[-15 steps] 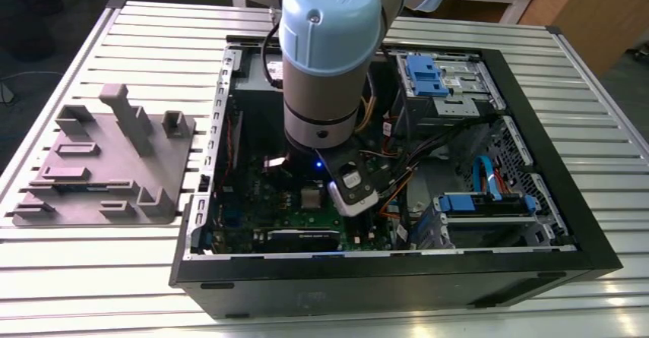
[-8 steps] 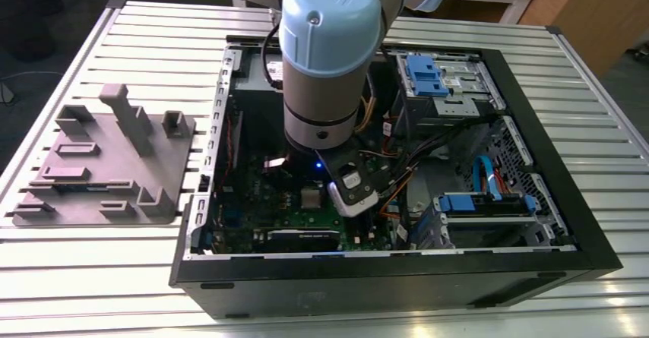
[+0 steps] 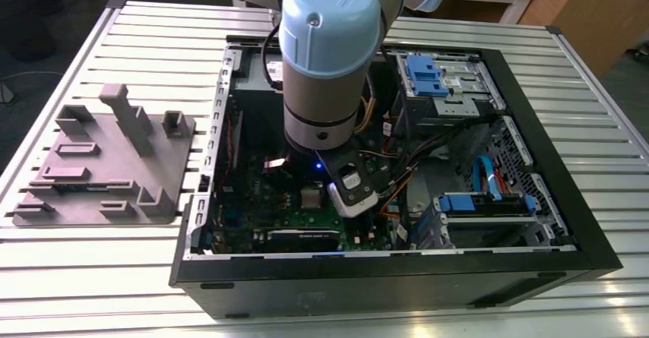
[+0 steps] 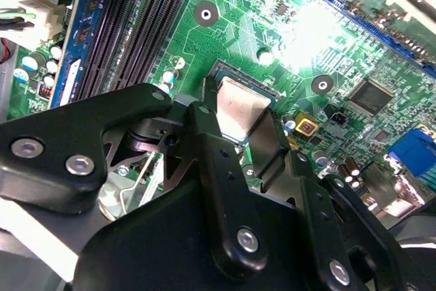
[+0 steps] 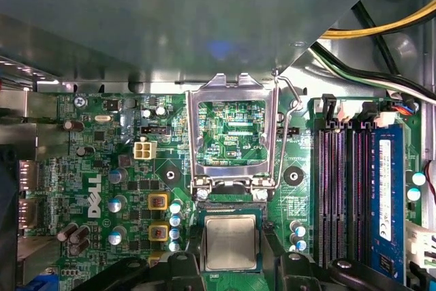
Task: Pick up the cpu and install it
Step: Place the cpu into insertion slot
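Note:
The cpu (image 4: pixel 240 105), a small flat square with a pale silver top, sits between my two black fingers (image 4: pixel 208 127) in both wrist views. It lies level in the dark socket of the green board (image 5: pixel 122 168), or just above it; I cannot tell which. My gripper (image 5: pixel 230 238) is shut on the cpu (image 5: pixel 230 243), one finger against each of two opposite edges. The silvery socket frame (image 5: pixel 231 90) stands flipped open beside the cpu. In the exterior view the arm (image 3: pixel 324 72) reaches down into the open computer case (image 3: pixel 563 224).
Black memory slots (image 5: pixel 340 189) and a blue module (image 5: pixel 385 195) run along one side of the socket. Yellow and black cables (image 5: pixel 381 32) hang nearby. A grey tray (image 3: pixel 102 163) with raised blocks lies outside the case on the exterior view's left.

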